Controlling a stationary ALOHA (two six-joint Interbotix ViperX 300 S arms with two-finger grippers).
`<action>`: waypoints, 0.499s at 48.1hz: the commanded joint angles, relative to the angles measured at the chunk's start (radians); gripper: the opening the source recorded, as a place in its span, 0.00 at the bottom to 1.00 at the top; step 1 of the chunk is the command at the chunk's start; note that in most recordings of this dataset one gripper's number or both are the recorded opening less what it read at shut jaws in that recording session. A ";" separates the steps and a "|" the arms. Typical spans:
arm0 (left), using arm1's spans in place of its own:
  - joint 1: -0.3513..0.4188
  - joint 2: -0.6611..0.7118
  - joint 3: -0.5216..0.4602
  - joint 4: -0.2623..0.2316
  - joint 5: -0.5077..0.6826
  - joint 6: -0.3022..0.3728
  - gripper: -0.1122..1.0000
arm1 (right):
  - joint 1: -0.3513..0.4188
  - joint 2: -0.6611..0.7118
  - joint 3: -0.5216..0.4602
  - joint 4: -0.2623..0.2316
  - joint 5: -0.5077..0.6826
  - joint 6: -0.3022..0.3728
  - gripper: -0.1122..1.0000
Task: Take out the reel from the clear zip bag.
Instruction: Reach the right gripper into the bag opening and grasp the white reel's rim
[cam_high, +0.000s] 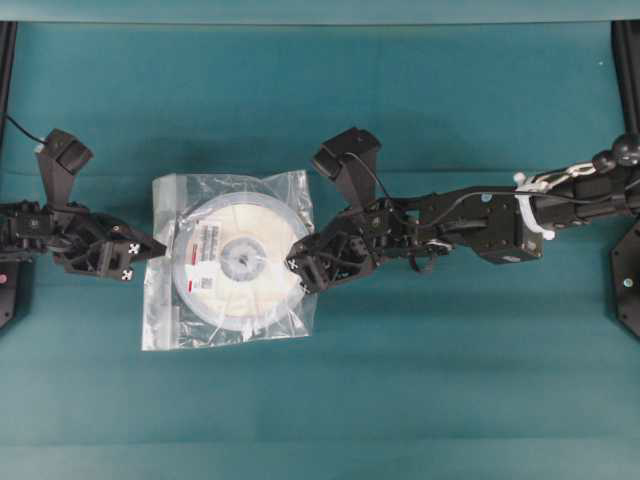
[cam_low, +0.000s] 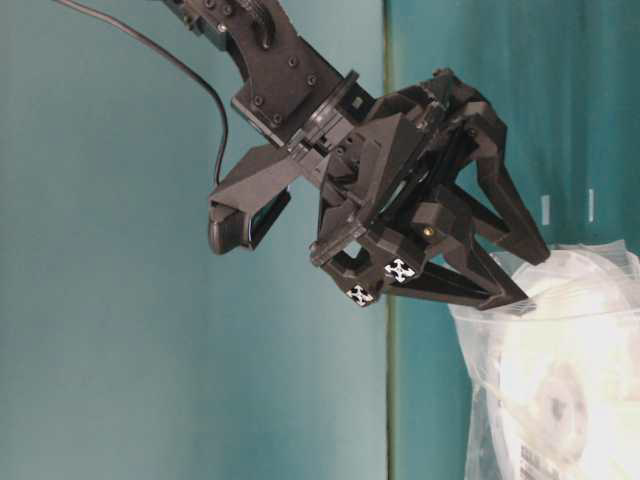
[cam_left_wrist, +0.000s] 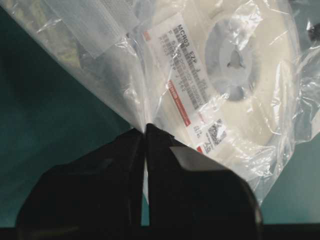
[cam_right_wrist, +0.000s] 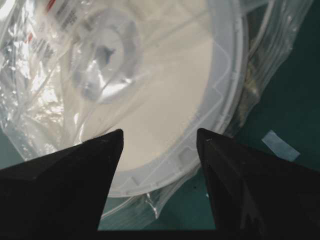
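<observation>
We see the clear zip bag (cam_high: 228, 262) lying flat on the teal table (cam_high: 450, 380), a little left of the middle in the overhead view, with the reel (cam_high: 237, 262) still wholly inside it. The reel fills most of the bag; only a narrow margin of crinkled plastic runs around its pale rim, widest at the bag's lower corners. A white label with red marks (cam_high: 203, 243) sits on the reel's left half.

At the bag's left edge our left gripper (cam_high: 155, 250) has its jaws pressed together on the plastic. The left wrist view shows the two dark fingers (cam_left_wrist: 175, 165) meeting with a thin fold of bag pinched between them, the film drawn up into a taut ridge from that point. A whitish strip (cam_left_wrist: 107, 22) crosses the bag in the upper left of that view.

At the opposite side our right gripper (cam_high: 297, 257) comes in over the bag's right edge with its jaws spread wide. In the right wrist view the two fingertips (cam_right_wrist: 112, 142) stand well apart, the reel's rim and its plastic cover showing between them. We cannot tell whether they touch the bag. A small pale scrap of tape (cam_right_wrist: 280, 145) lies on the table just beyond the bag's edge there.

Around the bag the table lies bare above, below and to the far right, where the right arm (cam_high: 480, 220) stretches across. The table-level view shows the right gripper (cam_low: 500, 285) close up, tips at the bag's upper edge (cam_low: 560, 270).
</observation>
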 joint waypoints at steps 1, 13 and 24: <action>-0.002 -0.002 -0.012 0.002 -0.003 0.002 0.09 | 0.000 -0.012 0.005 0.000 -0.003 0.021 0.81; -0.002 0.003 -0.014 0.002 -0.003 0.003 0.09 | -0.002 -0.017 0.020 0.000 -0.008 0.043 0.81; -0.002 0.005 -0.014 0.003 -0.003 0.003 0.09 | -0.008 -0.006 0.002 0.000 -0.009 0.043 0.80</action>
